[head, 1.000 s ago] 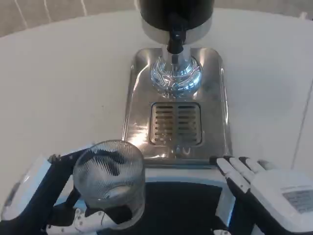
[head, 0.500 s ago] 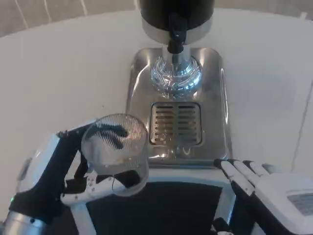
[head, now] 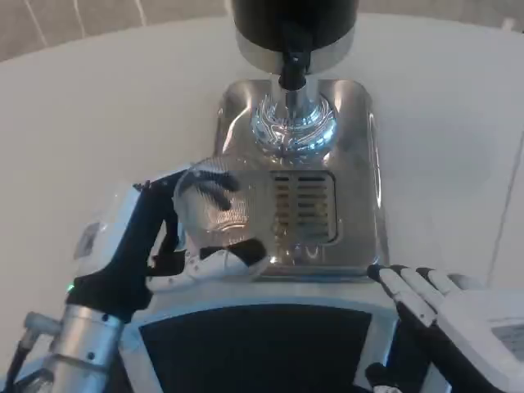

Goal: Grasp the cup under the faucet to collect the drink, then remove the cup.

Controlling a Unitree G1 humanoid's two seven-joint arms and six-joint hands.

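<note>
Head view shows the left hand point(head: 151, 246) wrapped around a clear ribbed cup point(head: 225, 217), its white and black fingers point(head: 214, 260) curled across the near side of the glass and its white back turned to the picture's left. The cup is tilted, its mouth facing up toward the camera, and it hangs over the left front part of the steel drip tray point(head: 360, 164), partly covering the left edge of the slotted grate point(head: 307, 209); whether its base touches the tray cannot be told. It sits short of the spout, not beneath it. Farther back on the tray stands the chrome pedestal point(head: 293, 127) of the dispenser, and above it the black faucet point(head: 293, 70) points down from the dark dispenser body point(head: 295, 24) at the top edge. The silver left forearm point(head: 78, 348) runs down to the lower left corner. At the lower right the right hand point(head: 458, 315) rests near the tray's front right corner, holding nothing, its fingers stretched forward and slightly apart. All of this stands on the white desk point(head: 106, 115).
</note>
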